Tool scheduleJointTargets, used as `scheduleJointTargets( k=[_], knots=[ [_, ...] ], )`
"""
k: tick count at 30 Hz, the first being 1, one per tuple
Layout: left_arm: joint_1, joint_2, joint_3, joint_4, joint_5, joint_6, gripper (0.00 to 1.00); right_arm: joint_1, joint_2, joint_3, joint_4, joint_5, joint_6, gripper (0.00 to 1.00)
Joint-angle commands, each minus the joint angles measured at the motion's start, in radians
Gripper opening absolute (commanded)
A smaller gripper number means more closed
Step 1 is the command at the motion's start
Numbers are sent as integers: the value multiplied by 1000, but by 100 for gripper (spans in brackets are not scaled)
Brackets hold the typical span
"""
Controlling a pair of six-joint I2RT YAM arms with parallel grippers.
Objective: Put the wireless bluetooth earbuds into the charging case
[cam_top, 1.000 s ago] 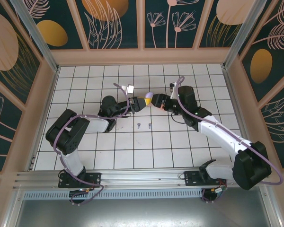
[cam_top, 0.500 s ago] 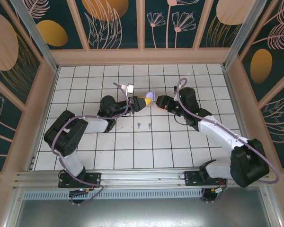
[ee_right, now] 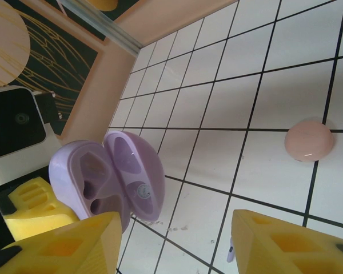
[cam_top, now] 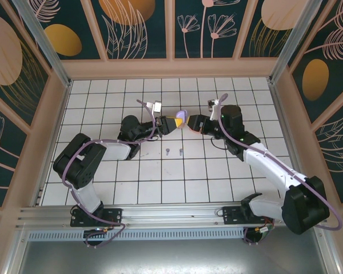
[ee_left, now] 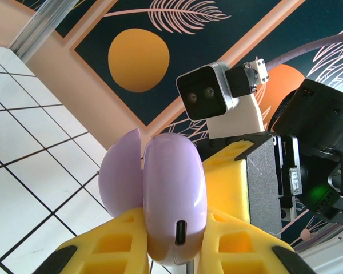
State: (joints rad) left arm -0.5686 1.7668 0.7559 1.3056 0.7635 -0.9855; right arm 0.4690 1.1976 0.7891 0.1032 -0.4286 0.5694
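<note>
My left gripper (cam_top: 173, 121) is shut on the lilac charging case (cam_top: 181, 117) and holds it above the tiled floor. In the left wrist view the case (ee_left: 174, 194) sits between the yellow fingers (ee_left: 108, 242), port end toward the camera, lid (ee_left: 119, 174) swung open. From the right wrist view both sockets in the case body (ee_right: 83, 177) look empty beside the lid (ee_right: 136, 174). My right gripper (cam_top: 193, 122) hovers just right of the case, open with nothing between its fingers (ee_right: 63, 245). Two small lilac earbuds (cam_top: 168, 151) (cam_top: 180, 151) lie on the floor below; one tip (ee_right: 231, 251) peeks out.
A closed pale pink case (ee_right: 308, 140) lies on the white tiles beyond the right gripper. The right arm's wrist camera (ee_left: 208, 94) stands close behind the held case. Peach walls (cam_top: 171, 68) enclose the tiled floor on three sides.
The right gripper has barely moved, and its jaws have narrowed. The left gripper and the case have stayed put.
</note>
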Motion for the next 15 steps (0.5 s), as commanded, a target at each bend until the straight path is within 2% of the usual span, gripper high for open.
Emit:
scheduleJointTargets(
  k=[1, 15],
  knots=[
    [-4, -33, 25, 61, 22, -15, 0, -3, 8, 9, 49, -38, -23, 52],
    [-3, -44, 23, 58, 30, -22, 0, 0, 74, 51, 77, -47, -11, 47]
  ],
)
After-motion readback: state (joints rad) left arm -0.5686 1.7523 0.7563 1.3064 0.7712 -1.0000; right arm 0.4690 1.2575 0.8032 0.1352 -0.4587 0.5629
